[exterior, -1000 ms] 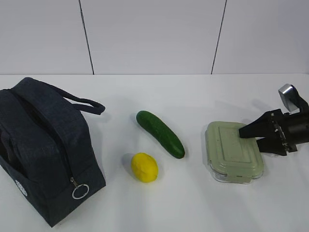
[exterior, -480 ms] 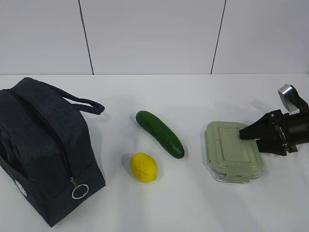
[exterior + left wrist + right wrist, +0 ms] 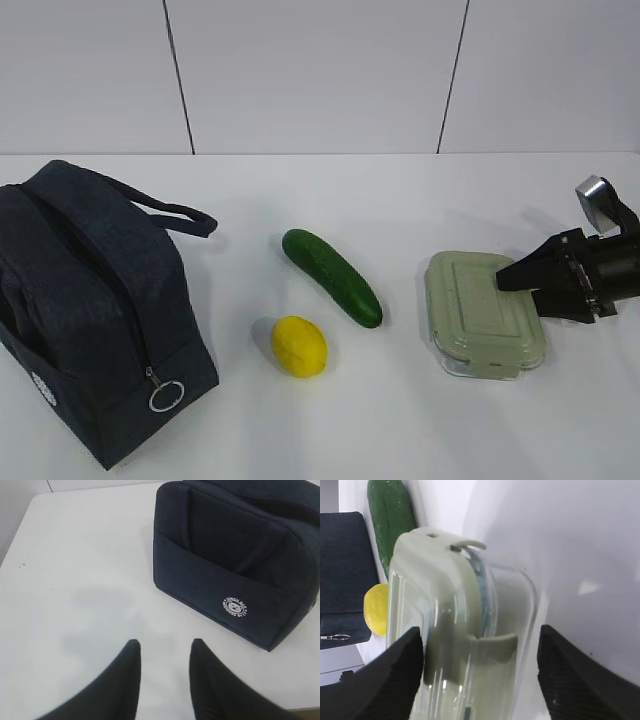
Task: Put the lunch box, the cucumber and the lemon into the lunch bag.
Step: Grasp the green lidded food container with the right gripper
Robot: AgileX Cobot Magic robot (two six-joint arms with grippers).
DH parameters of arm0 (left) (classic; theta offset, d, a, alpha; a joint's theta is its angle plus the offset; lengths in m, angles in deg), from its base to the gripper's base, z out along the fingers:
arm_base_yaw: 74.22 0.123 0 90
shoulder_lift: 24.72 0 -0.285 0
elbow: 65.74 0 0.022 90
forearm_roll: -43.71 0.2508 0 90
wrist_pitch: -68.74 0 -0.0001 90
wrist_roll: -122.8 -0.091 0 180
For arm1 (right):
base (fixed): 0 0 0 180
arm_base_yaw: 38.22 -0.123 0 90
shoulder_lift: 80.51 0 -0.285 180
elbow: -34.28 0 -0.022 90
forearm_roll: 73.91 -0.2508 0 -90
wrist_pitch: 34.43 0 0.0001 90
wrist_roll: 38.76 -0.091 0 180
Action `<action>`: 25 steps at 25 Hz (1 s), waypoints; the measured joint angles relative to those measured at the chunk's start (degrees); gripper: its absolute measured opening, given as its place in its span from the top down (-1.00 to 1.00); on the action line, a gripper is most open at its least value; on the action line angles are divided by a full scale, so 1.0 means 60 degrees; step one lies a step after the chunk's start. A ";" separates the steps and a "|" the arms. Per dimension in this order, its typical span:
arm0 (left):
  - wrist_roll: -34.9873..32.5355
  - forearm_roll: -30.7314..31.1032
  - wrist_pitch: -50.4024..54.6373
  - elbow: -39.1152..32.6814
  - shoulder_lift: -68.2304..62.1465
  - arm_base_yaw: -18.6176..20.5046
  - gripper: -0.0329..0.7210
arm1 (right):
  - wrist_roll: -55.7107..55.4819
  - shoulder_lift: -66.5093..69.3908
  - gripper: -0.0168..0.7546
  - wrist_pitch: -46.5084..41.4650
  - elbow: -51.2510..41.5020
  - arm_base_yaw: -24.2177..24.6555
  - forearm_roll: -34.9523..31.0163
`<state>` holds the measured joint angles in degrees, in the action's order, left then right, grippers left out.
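So the rectangular clear glass lunch box with the pale sage-green snap-lock lid [image 3: 486,314] sits on the white bench [image 3: 400,420] at about 3 o'clock in the exterior view. The right gripper [image 3: 520,283] is at its 3 o'clock end, black fingers [image 3: 400,675] spread wide on either side of the box; I can't tell whether they actually touch it.

The long dark green bumpy cucumber [image 3: 332,276] lies diagonally near the centre, and the small bright yellow oval lemon [image 3: 299,346] is just beside its near end, at roughly 7 o'clock from it, not touching.

The boxy dark navy fabric lunch bag [image 3: 95,310] with its looped strap and silver ring pull [image 3: 166,396] stands at 9 o'clock, well apart from the rest.

The left gripper [image 3: 162,652] hangs over bare bench near the bag, fingers [image 3: 127,680] narrowly parted with nothing between them.
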<state>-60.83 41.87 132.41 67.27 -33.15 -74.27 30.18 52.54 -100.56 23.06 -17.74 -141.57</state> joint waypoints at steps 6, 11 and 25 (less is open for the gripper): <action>0.0000 0.0000 0.0000 0.0000 0.0000 0.0000 0.27 | -0.0021 0.0000 -0.44 0.0000 0.0000 0.0000 0.0003; 0.0000 0.0000 0.0000 0.0000 0.0000 0.0000 0.27 | -0.0046 0.0000 -0.44 0.0000 0.0000 0.0000 0.0020; 0.0000 0.0000 0.0000 0.0000 0.0000 0.0000 0.27 | -0.0106 0.0000 -0.44 -0.0014 0.0000 -0.0182 0.0038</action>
<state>-60.83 41.87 132.41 67.27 -33.15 -74.27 29.55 52.54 -100.65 23.06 -18.83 -141.35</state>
